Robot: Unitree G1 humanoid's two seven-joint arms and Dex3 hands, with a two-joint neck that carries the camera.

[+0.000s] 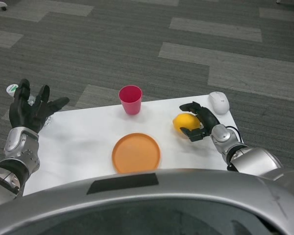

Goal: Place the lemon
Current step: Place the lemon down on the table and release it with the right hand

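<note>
The right hand (pixel 198 122) wraps the round yellow lemon (pixel 184 122), likely bound for the flat orange plastic plate (pixel 136 153) nearer left; the left hand (pixel 32 108) waits, fingers spread, holding nothing.

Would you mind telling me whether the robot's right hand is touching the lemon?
Touching. The head view shows the right hand with its black fingers wrapped around the lemon, above and below it, with no gap between them.

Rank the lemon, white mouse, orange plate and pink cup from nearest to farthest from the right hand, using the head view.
From the right hand:
1. Lemon, in its grasp.
2. White mouse, just beyond, at the table's far right corner.
3. Orange plate, centre, near edge.
4. Pink cup, far edge; close to the plate's rank.
</note>
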